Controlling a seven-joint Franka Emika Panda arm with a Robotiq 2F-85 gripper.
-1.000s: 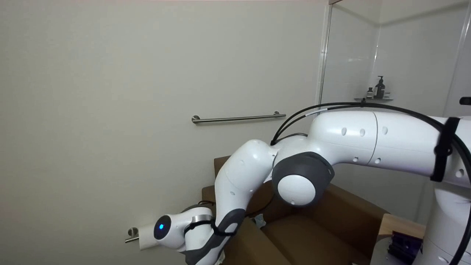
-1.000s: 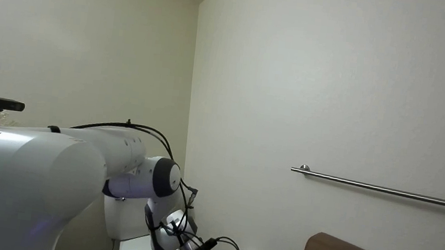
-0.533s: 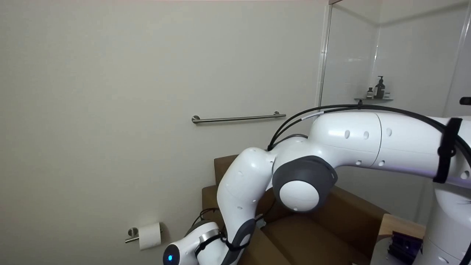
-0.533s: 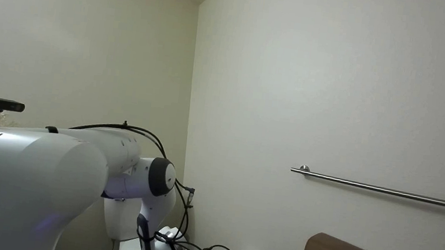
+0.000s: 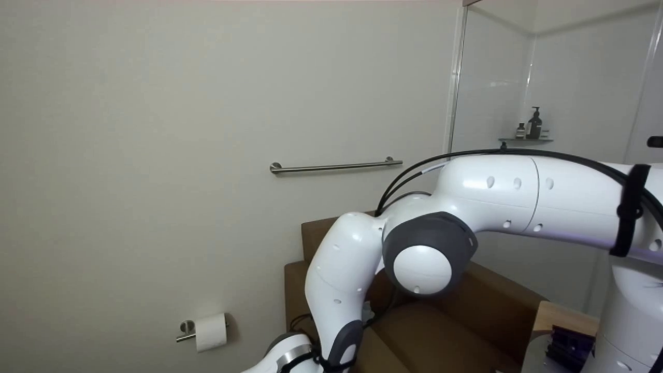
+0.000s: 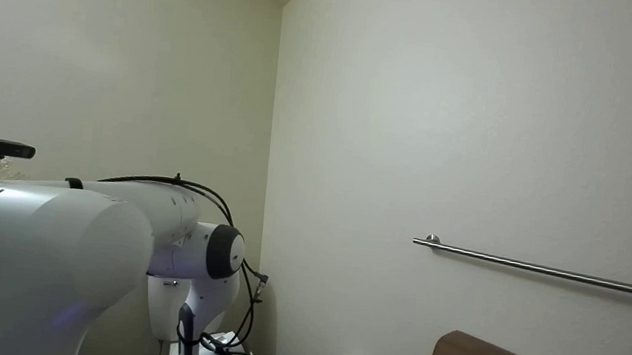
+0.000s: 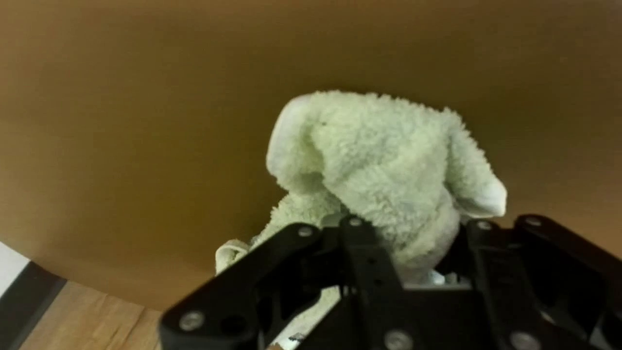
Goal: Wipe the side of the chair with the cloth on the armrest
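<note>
Wrist view, cloth (image 7: 384, 155) clasped in hand (image 7: 420, 226), bulging past fingertips (image 7: 357, 233)

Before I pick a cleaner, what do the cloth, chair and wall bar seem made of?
Cloth: terry, likely cotton; fuzzy pile shows. Chair: low-sheen cover, perhaps faux leather or fabric; surface looks even. Bar: shiny metal, probably steel; bright highlights.

Robot arm (image 5: 430, 230) before brown chair (image 5: 435, 331), rail (image 5: 336, 167), toilet roll (image 5: 211, 333)

No text, brand, number or sign can be read. In an exterior view, the dark pump-topped bottle (image 5: 534, 127) and the small dark bottle (image 5: 520, 131) beside it bear pale labels (image 5: 520, 133), too small to read.
</note>
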